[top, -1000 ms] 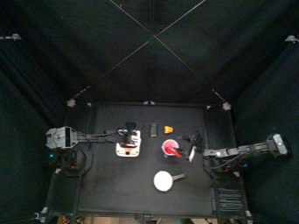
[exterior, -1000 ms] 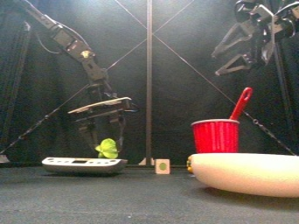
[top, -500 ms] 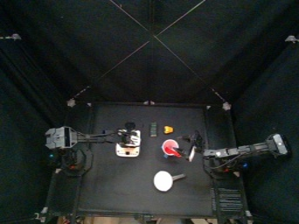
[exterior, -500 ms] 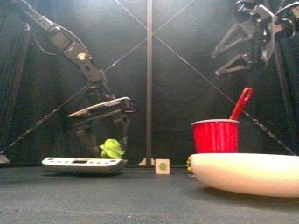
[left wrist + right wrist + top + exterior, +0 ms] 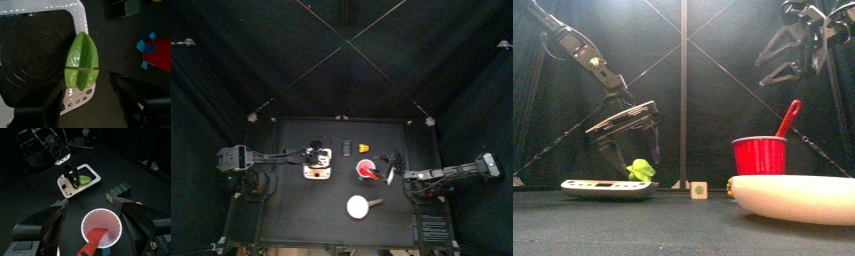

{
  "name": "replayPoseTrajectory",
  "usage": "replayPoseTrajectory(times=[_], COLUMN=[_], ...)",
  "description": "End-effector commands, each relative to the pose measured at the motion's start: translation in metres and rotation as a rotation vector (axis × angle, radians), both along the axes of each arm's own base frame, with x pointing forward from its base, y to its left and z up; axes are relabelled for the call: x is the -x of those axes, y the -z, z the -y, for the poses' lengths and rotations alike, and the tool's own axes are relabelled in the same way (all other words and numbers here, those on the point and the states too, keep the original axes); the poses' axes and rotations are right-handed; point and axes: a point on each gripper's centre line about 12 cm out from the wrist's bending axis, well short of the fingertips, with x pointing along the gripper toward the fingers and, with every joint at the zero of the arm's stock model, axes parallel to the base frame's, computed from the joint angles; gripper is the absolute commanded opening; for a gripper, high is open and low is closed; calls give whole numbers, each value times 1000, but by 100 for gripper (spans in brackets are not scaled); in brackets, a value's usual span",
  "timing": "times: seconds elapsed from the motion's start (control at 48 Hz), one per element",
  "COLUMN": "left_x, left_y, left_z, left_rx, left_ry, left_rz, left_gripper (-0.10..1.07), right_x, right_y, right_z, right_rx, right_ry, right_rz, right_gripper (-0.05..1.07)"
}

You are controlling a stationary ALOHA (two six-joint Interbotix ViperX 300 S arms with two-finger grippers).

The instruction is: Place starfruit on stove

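The green starfruit [image 5: 81, 61] lies on the stove [image 5: 33, 55], near its right edge. My left gripper [image 5: 625, 127] hangs just above it, jaws spread and empty. I judge placement done; next I lift clear. My right gripper [image 5: 92, 207] also spread.

Beside the stove [image 5: 40, 55], whose far end runs off the left wrist picture's edge, the red cup [image 5: 159, 52] is cut off too.
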Motion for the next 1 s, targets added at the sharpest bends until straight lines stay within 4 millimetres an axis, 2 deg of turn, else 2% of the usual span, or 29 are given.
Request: replayPoseTrajectory(times=[0.0, 0.188, 0.396, 0.979], left_x=[1, 6, 1, -3], left_y=[-7, -5, -9, -8], left_z=[2, 4, 11, 9], left_rx=[7, 17, 12, 4], left_ry=[-7, -15, 11, 15], left_rz=[38, 39, 61, 99], left_gripper=[97, 97, 97, 97], right_x=[-1, -1, -1, -1], right_y=[-3, -3, -3, -3], right_z=[1, 0, 1, 1], right_rx=[2, 2, 1, 2], right_ry=[2, 1, 3, 2], right_rz=[7, 7, 8, 8], right_gripper=[101, 101, 101, 101])
